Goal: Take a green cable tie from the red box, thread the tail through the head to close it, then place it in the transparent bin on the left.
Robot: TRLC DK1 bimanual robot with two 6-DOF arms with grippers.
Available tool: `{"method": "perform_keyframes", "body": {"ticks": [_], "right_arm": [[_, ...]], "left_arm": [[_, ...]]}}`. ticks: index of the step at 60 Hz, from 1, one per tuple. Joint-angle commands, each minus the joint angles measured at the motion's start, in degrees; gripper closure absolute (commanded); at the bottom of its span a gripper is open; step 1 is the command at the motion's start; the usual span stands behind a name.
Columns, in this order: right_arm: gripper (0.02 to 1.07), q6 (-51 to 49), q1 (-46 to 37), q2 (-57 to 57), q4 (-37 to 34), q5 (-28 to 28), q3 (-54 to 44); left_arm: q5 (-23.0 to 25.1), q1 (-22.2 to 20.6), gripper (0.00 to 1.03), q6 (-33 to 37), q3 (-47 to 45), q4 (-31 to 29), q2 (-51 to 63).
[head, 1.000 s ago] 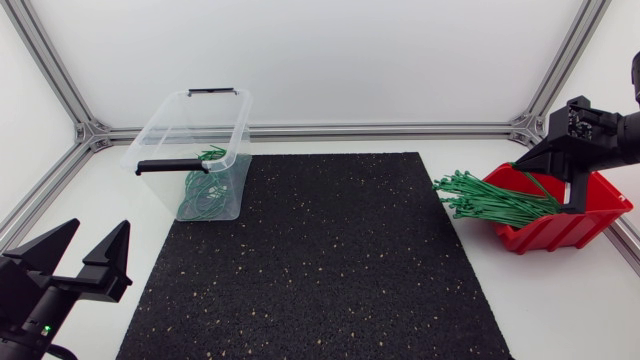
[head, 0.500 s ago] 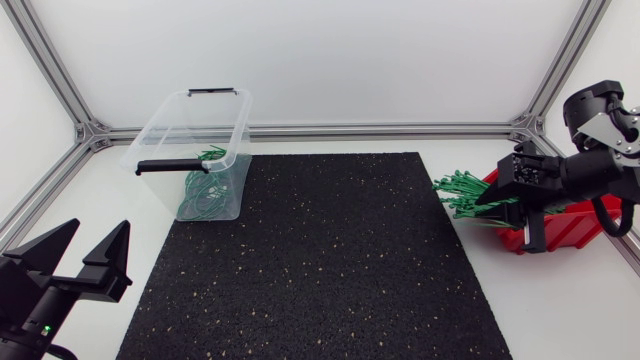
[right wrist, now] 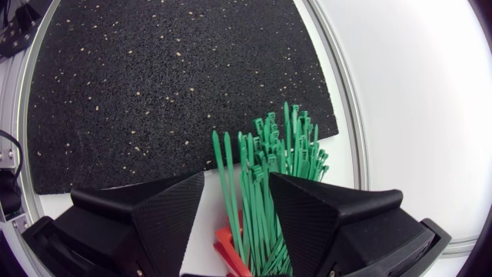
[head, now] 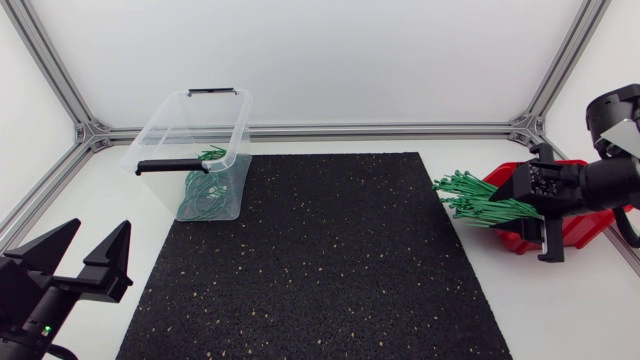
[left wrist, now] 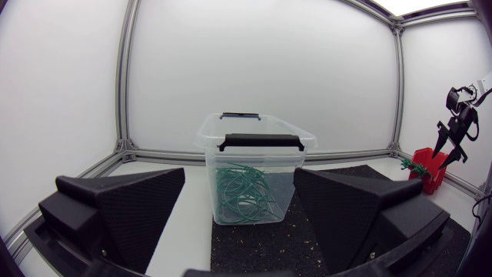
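A bundle of green cable ties sticks out of the red box at the table's right edge. My right gripper hovers over the box's open end, its fingers apart. In the right wrist view the green ties run up between the spread fingers, which do not clamp them, and a bit of the red box shows below. The transparent bin at the back left holds several looped green ties. My left gripper stands open and empty at the front left, pointing at the bin.
A black speckled mat covers the middle of the table between the bin and the red box. Aluminium frame rails run along the back and side edges. From the left wrist view the red box shows far off beside the mat.
My right arm has swung down and turned over the red box toward the cable ties, and its fingers have spread from shut to open. The left arm has stayed still.
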Motion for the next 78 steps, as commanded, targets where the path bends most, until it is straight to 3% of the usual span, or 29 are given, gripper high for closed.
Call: {"method": "perform_keyframes", "body": {"ticks": [1, 5, 10, 61, 72, 78], "right_arm": [[0.48, -2.31, 0.25, -0.52, -0.7, 0.7, -2.97], [0.48, -2.39, 0.69, -0.52, -0.35, 1.4, -4.03], [0.57, -2.48, 1.66, -0.61, 0.35, 1.84, -5.17], [0.66, -0.55, 7.2, 5.98, 9.49, 6.94, -5.44], [0.96, -1.43, 6.67, 5.1, 8.97, 7.2, -5.7], [0.97, -2.04, 6.23, 3.61, 8.79, 7.2, -6.31]], "left_arm": [[-0.05, -0.31, 0.04, -0.2, -2.42, -0.6, 0.27], [-0.05, -0.31, 0.04, -0.2, -2.42, -0.6, 0.27], [-0.05, -0.31, 0.04, -0.2, -2.42, -0.6, 0.18], [-0.05, -0.31, 0.04, -0.11, -2.42, -0.68, 0.1], [-0.05, -0.31, 0.04, -0.11, -2.42, -0.68, 0.18], [-0.05, -0.31, 0.04, -0.2, -2.42, -0.6, 0.18]]}}
